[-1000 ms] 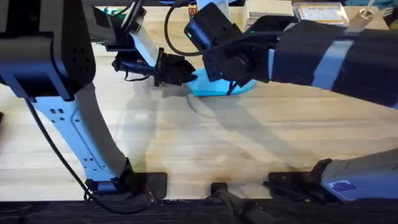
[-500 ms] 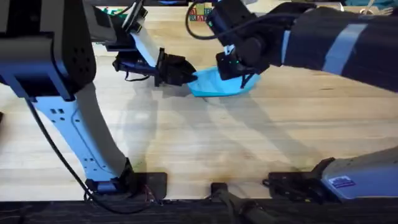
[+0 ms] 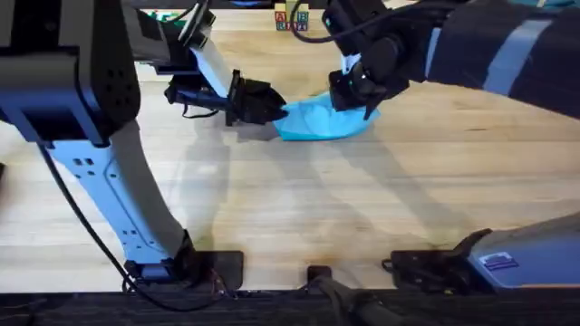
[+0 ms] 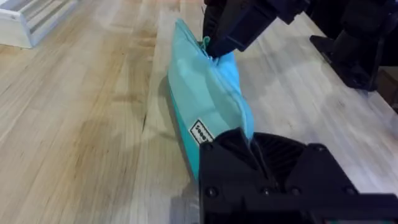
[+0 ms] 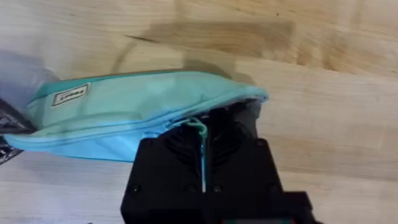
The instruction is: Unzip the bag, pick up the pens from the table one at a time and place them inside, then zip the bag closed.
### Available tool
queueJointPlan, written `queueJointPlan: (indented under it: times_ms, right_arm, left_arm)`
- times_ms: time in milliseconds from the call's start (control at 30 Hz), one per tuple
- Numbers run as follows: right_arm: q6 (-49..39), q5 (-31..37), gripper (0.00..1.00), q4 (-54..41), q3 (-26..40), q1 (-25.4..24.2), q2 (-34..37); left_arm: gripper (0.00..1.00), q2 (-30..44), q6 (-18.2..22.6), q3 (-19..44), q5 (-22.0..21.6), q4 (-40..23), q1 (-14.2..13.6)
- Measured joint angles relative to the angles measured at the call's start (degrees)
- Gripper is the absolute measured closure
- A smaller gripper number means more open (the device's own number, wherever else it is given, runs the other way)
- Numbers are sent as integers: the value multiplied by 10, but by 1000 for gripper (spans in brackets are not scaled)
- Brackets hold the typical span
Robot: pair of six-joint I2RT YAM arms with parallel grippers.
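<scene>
light-blue bag (image 3: 313, 121) bunched, left gripper pinching one end, right gripper pinching the cord pull

the bag (image 4: 208, 102) is soft woven cloth, light blue and matt, creased where it is pinched, with a small white sewn label (image 4: 200, 132) and a thin teal cord pull (image 5: 200, 134). the counter (image 3: 299, 208) is pale wood grain with a smooth, faintly shiny finish. the left gripper (image 4: 239, 142) and right gripper (image 5: 203, 144) are black matt plastic, ribbed on the inner faces.
</scene>
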Motion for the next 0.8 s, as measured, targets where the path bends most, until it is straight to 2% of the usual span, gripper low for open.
queueJointPlan:
  times_ms: [533,800]
  right_arm:
    - [-39,-16,970,-5,0,-54,0]
    - [-53,-15,970,-13,19,-56,0]
  left_arm:
    - [959,0,0,0,1,0,0]
    - [959,0,0,0,1,0,0]
